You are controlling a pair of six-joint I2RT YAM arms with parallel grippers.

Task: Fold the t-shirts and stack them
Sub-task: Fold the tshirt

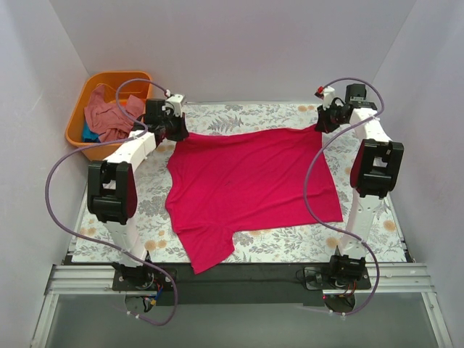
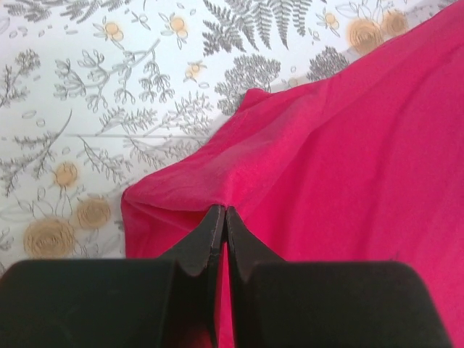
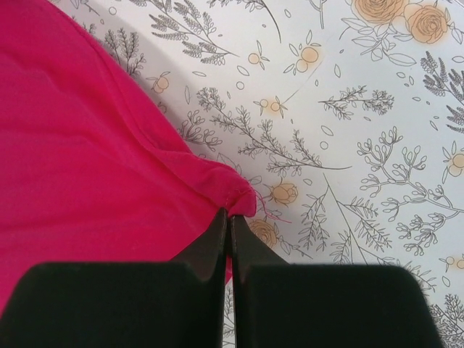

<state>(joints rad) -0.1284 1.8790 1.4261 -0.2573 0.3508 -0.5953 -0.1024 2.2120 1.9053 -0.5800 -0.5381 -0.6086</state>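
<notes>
Black-fingered left gripper [image 2: 221, 214] and right gripper [image 3: 229, 214], each pressed together and pinching a far corner of the crimson t-shirt [image 1: 250, 185], which lies spread on the floral table cloth [image 1: 290, 243]. The shirt looks light, limp and quick to wrinkle, so it is probably best held by hems and corners. A salmon t-shirt [image 1: 109, 116] sits in the orange tub [image 1: 119, 75]. No labels or writing are legible.

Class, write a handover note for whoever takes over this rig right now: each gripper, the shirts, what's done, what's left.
Left gripper: fingers shut on the crimson t-shirt at its far-left corner.
Right gripper: shut on its far-right corner.
Crimson t-shirt lies spread on the table cloth; salmon t-shirt and teal t-shirt are in the orange tub.
Done: nothing folded yet. Left: all folds and the stack.
</notes>
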